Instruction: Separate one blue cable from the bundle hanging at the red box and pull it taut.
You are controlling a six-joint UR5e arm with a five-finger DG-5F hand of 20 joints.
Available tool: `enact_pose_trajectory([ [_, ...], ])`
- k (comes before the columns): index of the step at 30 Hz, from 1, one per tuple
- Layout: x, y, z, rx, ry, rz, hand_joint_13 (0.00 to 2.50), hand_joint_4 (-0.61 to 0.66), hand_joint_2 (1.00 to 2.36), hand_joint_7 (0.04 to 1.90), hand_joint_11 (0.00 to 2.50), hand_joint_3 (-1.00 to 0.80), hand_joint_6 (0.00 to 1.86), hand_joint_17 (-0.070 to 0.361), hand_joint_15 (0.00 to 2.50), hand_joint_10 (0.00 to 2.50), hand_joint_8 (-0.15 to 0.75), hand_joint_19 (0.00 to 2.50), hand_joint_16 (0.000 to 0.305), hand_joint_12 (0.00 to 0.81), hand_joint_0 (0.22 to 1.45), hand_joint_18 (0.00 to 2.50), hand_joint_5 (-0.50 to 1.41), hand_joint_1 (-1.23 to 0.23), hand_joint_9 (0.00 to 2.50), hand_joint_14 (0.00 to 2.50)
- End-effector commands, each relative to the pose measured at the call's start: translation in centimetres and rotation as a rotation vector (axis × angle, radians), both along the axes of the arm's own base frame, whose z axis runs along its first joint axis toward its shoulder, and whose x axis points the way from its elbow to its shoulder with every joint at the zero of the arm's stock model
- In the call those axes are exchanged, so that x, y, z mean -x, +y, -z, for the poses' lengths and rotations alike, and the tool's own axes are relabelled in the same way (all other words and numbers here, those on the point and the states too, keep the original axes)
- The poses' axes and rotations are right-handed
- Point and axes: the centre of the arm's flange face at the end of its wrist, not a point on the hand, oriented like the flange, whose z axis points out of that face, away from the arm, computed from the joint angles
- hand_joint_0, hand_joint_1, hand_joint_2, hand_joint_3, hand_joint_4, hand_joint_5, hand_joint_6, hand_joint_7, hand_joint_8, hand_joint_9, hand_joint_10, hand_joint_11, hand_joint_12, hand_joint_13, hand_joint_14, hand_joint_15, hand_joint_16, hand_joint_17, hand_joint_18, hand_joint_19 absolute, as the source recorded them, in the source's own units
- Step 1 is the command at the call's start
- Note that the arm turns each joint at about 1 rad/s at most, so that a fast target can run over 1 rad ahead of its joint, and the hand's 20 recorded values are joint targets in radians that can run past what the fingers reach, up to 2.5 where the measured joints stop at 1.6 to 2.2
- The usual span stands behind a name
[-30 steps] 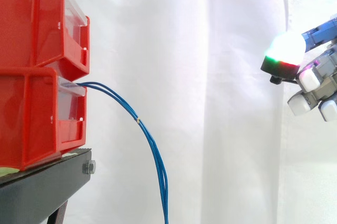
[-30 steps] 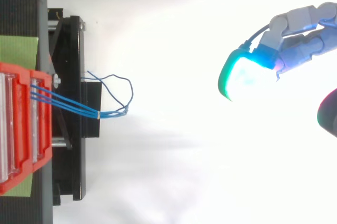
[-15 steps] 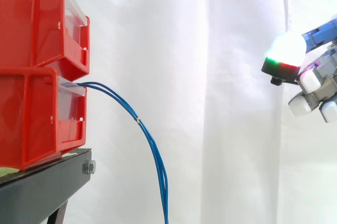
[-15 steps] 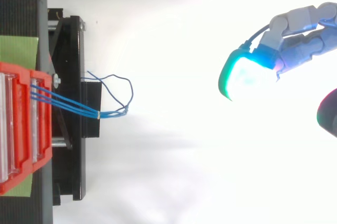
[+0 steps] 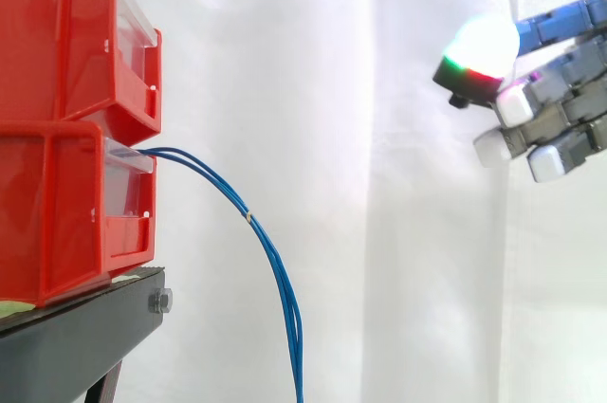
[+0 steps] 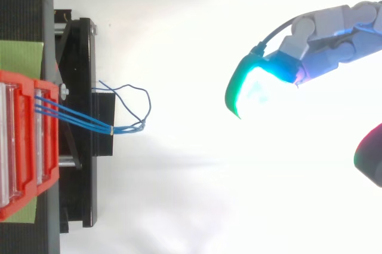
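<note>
Hand (image 5: 555, 114), fingers spread and holding nothing, hovered well to the right of blue cables (image 5: 248, 215) hanging slack from lower red bin (image 5: 66, 213) on black stand (image 5: 76, 346).

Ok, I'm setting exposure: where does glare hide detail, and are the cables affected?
Top view: the fingertip pad of the robot hand blows out white into the bright background; side view: that pad glares white; the blue cables show distinctly in both.
</note>
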Motion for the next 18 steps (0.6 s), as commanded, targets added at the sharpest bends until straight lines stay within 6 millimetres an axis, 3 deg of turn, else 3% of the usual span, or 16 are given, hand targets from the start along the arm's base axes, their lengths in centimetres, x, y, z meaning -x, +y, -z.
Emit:
enact_pose_trajectory([
  [1,-0.5,0.2,0.4,0.003,-0.014,-0.001,0.42,0.29,1.00,0.91,0.43,-0.50,0.50,0.090,0.24,0.01,0.286,0.39,0.040,0.304,0.57,0.44,-0.18,-0.50,0.58,0.01],
  [9,-1.6,0.4,3.9,0.001,0.031,0.023,0.42,0.28,1.00,0.92,0.43,-0.50,0.50,0.090,0.24,0.01,0.287,0.39,0.040,0.304,0.57,0.44,-0.18,-0.50,0.59,0.01],
  [18,-2.5,0.7,4.7,0.041,0.000,0.074,0.42,0.29,1.00,0.92,0.42,-0.50,0.50,0.090,0.25,0.01,0.289,0.39,0.040,0.303,0.57,0.44,-0.18,-0.50,0.58,0.01],
])
